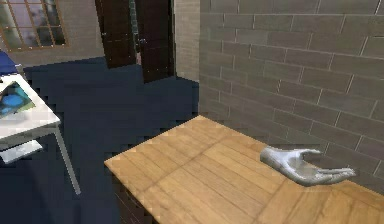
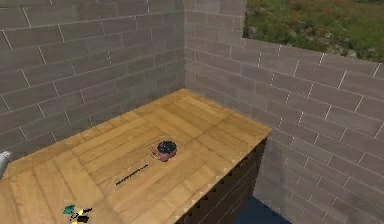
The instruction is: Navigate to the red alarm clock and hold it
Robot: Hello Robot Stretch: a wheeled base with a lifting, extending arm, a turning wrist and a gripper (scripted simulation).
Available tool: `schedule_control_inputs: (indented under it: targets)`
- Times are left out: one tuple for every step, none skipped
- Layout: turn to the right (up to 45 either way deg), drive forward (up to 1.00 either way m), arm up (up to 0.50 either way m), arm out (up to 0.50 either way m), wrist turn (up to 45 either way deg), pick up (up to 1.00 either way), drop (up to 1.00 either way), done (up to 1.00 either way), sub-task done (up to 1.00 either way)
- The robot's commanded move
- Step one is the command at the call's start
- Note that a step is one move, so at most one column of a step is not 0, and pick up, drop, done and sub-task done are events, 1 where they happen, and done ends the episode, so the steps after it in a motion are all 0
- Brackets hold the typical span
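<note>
On the wooden top [image 2: 200,125] in the arm side view, set into a corner of grey brick walls [image 2: 90,60], a small round red-rimmed thing [image 2: 165,151] with a dark face sits near the middle of the planks, well apart from every edge. It could be the alarm clock, but it is too small to be sure. Being round, it shows no long axis, and which way it faces cannot be told. Just beside it toward the view's lower left lies a thin dark stick [image 2: 130,178], running along the planks. Farther that way, near the bottom edge, is a small green and black thing [image 2: 76,211]. The top's right-hand edge drops to a dark cabinet front [image 2: 235,185], with a narrow strip of blue floor [image 2: 262,212] between it and the wall under a window opening [image 2: 310,25]. In the forward view the same top fills the lower right against the brick wall, and a grey hand statue [image 1: 305,165] lies on it near the wall. The top's near corner juts out toward the dark blue floor [image 1: 120,100], which lies open between that corner and a white table [image 1: 35,125] at the left and reaches back to dark doors [image 1: 140,35]. The claw's state and what it holds or touches cannot be told.
</note>
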Motion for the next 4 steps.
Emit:
schedule_control_inputs:
  targets:
    - [0.0, 0.0, 0.34, 0.0, 0.0, 0.0, 0.0, 0.0, 0.0]
    - [0.0, 0.0, 0.0, 0.4, 0.0, 0.0, 0.0, 0.0, 0.0]
    - [0.0, 0.0, 0.0, 0.0, 45.0, 0.0, 0.0, 0.0, 0.0]
    - [0.0, 0.0, 0.0, 0.0, 45.0, 0.0, 0.0, 0.0, 0.0]
